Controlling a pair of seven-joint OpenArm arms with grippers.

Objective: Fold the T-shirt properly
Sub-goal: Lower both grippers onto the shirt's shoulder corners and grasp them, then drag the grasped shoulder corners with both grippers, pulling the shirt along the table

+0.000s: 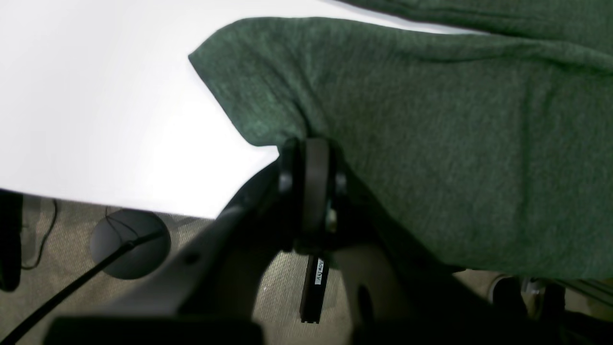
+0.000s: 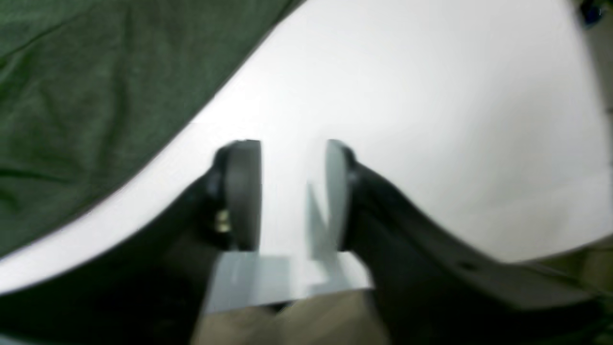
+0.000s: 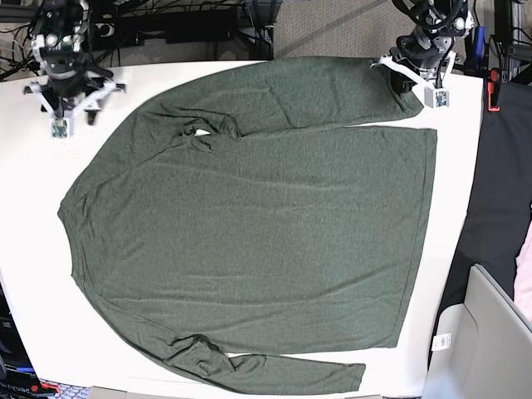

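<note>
The dark olive-green T-shirt (image 3: 266, 224) lies spread flat on the white table (image 3: 33, 316), neck to the left and hem to the right. One long sleeve lies along the far side and the other along the near edge. My left gripper (image 3: 413, 85) is at the far right, at the far sleeve's cuff. In the left wrist view the left gripper (image 1: 311, 148) is shut, pinching the edge of the T-shirt (image 1: 431, 143). My right gripper (image 3: 65, 104) is at the far left. In the right wrist view the right gripper (image 2: 292, 191) is open over bare table, beside the T-shirt (image 2: 72, 96).
A black cloth (image 3: 499, 208) hangs along the table's right side. A grey box (image 3: 490, 332) stands at the near right. Cables and equipment line the back edge. The table edge and the floor with a round base (image 1: 129, 244) show below the left gripper.
</note>
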